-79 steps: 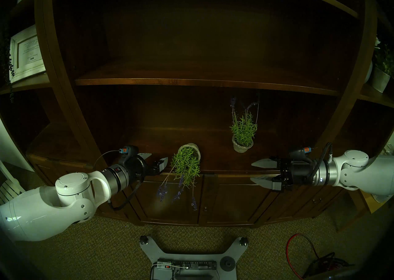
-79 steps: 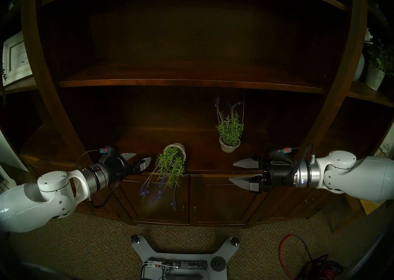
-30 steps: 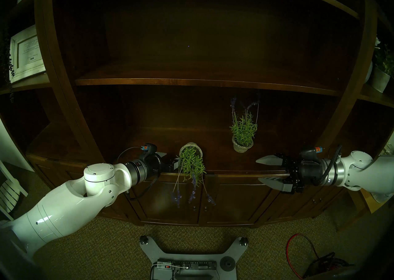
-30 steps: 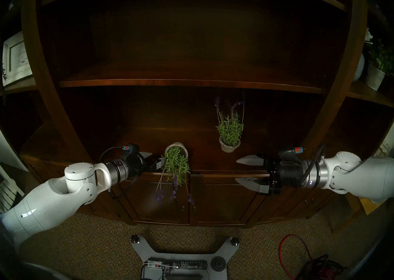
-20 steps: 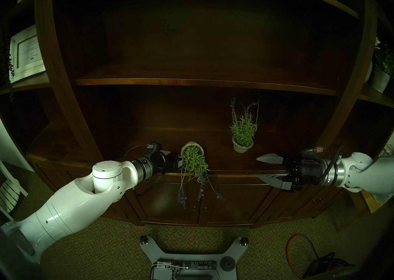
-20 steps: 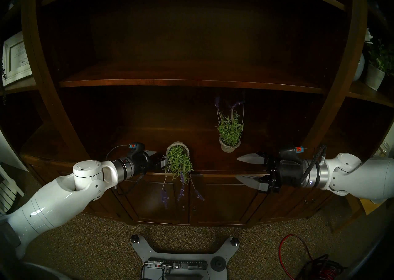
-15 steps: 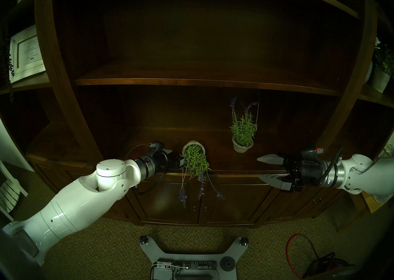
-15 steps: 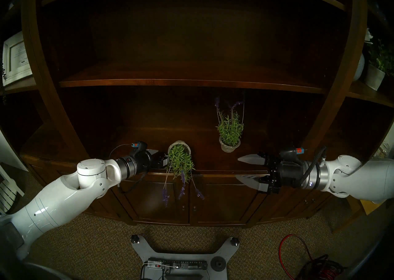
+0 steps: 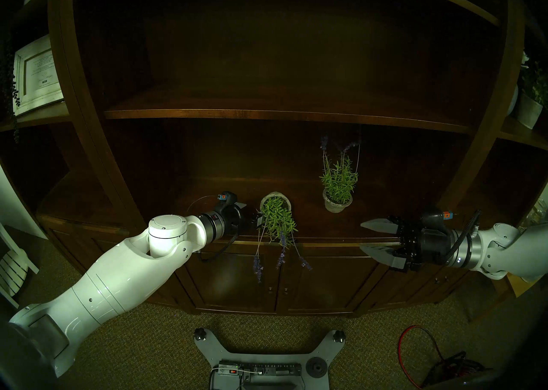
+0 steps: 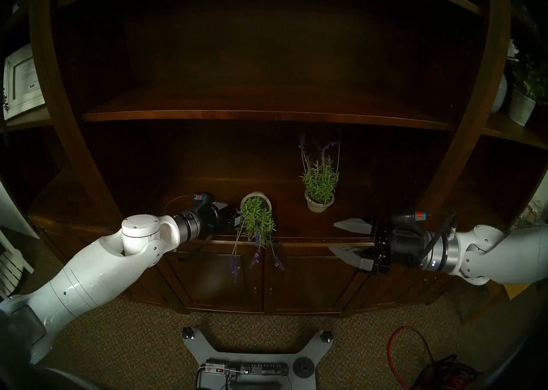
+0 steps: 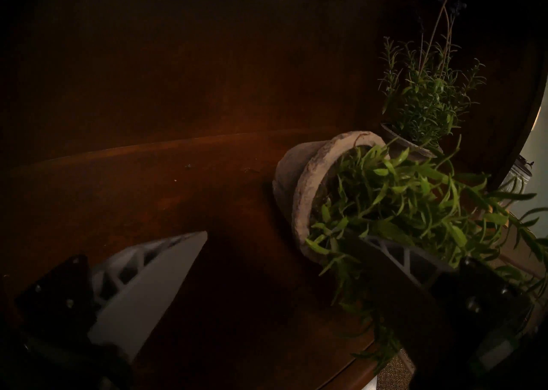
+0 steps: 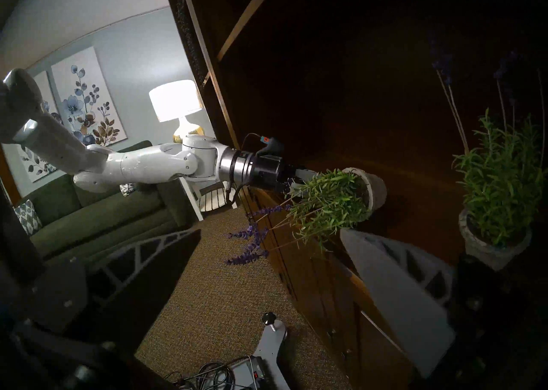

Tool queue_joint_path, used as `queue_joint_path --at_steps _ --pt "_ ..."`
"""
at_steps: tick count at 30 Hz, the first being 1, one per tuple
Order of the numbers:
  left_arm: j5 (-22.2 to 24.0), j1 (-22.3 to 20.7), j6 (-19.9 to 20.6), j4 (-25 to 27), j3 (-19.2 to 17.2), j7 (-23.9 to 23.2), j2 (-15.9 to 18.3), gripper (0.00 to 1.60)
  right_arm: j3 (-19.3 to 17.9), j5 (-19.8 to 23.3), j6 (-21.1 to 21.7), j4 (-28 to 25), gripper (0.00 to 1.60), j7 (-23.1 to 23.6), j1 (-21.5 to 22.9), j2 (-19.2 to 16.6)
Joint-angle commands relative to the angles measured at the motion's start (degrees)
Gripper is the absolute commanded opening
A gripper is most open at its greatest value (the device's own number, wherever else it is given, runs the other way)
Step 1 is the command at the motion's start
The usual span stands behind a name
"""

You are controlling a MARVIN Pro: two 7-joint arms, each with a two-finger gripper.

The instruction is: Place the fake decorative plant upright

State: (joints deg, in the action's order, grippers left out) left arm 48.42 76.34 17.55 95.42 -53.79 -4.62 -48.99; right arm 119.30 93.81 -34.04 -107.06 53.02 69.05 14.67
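Head views: the tipped pot point(image 9: 275, 202) lies on its side on the shelf point(image 9: 370, 220) near the front edge, mouth toward the robot, its foliage point(image 9: 278, 221) spilling over the edge and lavender stems point(image 9: 258, 264) hanging down in front of the cabinet doors. The left gripper point(image 9: 253, 214) sits just beside the pot's mouth with fingers spread. The right gripper point(image 9: 375, 239) hangs well apart to the right, fingers released and holding nothing. A second, upright plant point(image 9: 338, 186) stands further back.

Left wrist view: one finger point(image 11: 154, 276) lies clear on the shelf side; the other is buried in the leaves just below the pot rim point(image 11: 308, 184). Whether it touches the rim cannot be told.

Right wrist view: the fallen pot point(image 12: 370, 187) rests against the shelf, stems drooping floorward.

The pot looks like rough, rigid stoneware, probably the heavy end and chippable; the greenery is soft and would slip or bend. The wall below the rim seems the sound place to grip.
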Motion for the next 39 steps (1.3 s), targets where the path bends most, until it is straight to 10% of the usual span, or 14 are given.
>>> queue_joint_path --at_steps 1,23,39 --pt "-1.49 -5.04 -0.56 -0.53 0.69 -2.4 -2.61 1.6 2.4 2.07 -4.19 -2.28 1.6 -0.59 3.26 4.18" --pt "-3.55 -9.12 -2.43 -8.16 4.04 -11.68 -6.03 1.6 21.46 8.92 -19.71 -13.66 1.6 -6.36 12.03 18.19" --pt "-4.27 -11.62 -6.22 -15.54 3.8 -19.06 -8.77 1.6 28.02 6.97 -20.96 -21.65 1.6 -23.02 13.3 25.33"
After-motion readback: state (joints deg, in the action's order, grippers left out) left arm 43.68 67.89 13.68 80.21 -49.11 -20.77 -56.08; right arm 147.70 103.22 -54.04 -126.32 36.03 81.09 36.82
